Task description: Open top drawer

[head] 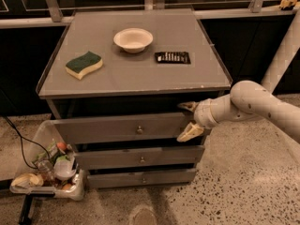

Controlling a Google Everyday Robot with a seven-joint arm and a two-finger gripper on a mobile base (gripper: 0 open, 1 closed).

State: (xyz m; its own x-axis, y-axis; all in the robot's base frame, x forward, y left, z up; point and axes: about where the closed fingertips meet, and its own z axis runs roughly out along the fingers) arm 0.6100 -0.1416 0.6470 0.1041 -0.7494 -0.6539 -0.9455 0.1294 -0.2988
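Note:
The top drawer (pixel 126 129) is the tallest grey front under the cabinet top, with a small round knob (pixel 139 130) at its centre. It stands out a little from the cabinet, with a dark gap above it. My gripper (pixel 188 120) is at the right end of this drawer front, well right of the knob. Its two pale fingers are spread, one (pixel 187 106) above the front's top edge and one (pixel 190 132) over its lower right corner. It holds nothing.
Two shallower drawers (pixel 140 159) sit below. On the cabinet top (pixel 136 74) lie a green-yellow sponge (pixel 84 64), a white bowl (pixel 133 40) and a black remote (pixel 172 57). A clear bin of clutter (pixel 49 165) stands on the floor at the left, with a cable beside it.

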